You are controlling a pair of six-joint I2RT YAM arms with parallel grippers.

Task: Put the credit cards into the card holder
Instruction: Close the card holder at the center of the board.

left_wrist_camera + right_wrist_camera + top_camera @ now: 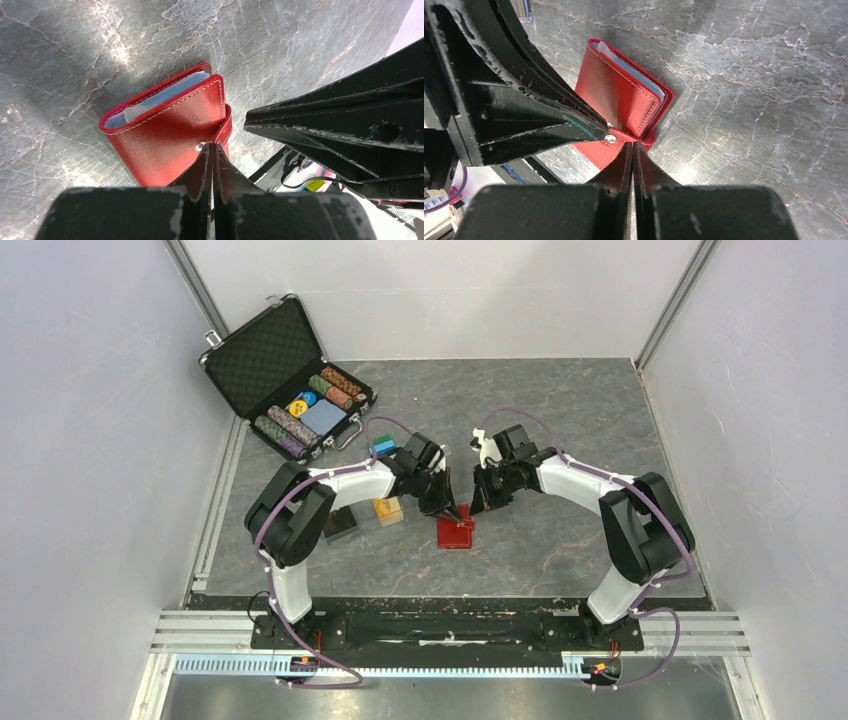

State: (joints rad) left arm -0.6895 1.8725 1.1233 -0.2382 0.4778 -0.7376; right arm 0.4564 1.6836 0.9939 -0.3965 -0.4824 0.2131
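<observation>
The red card holder (455, 533) lies folded on the table between the two arms. A pale grey-blue credit card (162, 96) shows along its open edge, tucked inside. The left gripper (214, 146) is shut, its tips resting at the holder's snap strap (223, 131) beside the metal clasp (200, 146). The right gripper (632, 145) is also shut, with its tips at the strap's other side near the clasp (611, 138). Nothing shows between either pair of fingers. An orange-gold box (388, 510) lies by the left arm's forearm.
A black foam-lined chip case (290, 375) stands open at the back left, holding several rows of poker chips. A small black box (340, 525) sits to the left of the orange box. The two grippers are close together over the holder.
</observation>
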